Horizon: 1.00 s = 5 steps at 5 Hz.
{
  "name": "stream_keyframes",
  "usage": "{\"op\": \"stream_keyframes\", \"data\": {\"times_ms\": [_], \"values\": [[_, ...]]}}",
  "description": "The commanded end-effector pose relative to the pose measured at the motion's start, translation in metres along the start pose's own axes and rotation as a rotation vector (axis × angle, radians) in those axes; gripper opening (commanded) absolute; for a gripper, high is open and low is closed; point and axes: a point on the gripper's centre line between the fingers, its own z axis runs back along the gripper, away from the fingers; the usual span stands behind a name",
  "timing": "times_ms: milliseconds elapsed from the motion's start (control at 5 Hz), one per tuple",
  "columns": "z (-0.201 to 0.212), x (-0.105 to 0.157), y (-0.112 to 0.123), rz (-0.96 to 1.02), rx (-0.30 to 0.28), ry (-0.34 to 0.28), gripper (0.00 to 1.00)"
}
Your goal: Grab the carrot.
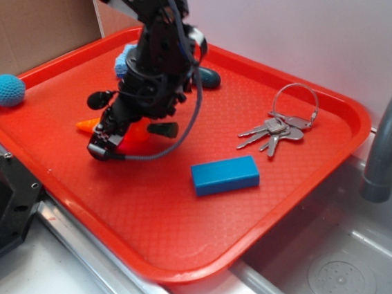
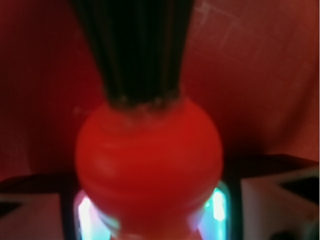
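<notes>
Gripping the carrot (image 1: 136, 136): pincer (image 1: 113, 139) closed.

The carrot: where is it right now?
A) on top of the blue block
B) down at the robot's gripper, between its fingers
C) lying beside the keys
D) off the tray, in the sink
B: the carrot sits at the gripper on the red tray, filling the wrist view between the fingers.

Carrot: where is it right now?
In the exterior view the carrot lies on the left half of the red tray, under the end effector, left of the blue block.
</notes>
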Motion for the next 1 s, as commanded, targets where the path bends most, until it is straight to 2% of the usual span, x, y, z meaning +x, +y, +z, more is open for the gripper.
{"op": "stream_keyframes", "data": {"times_ms": [0,200,400,600,800], "values": [[0.099,-0.015,-0.041,0.463,-0.068,-0.324,0.00],[0.145,-0.033,-0.043,0.406,-0.015,-0.390,0.00],[0.191,-0.052,-0.045,0.383,-0.009,-0.391,0.00],[0.216,-0.063,-0.046,0.389,0.013,-0.391,0.00],[0.216,-0.060,-0.045,0.368,0.052,-0.363,0.00]]}}
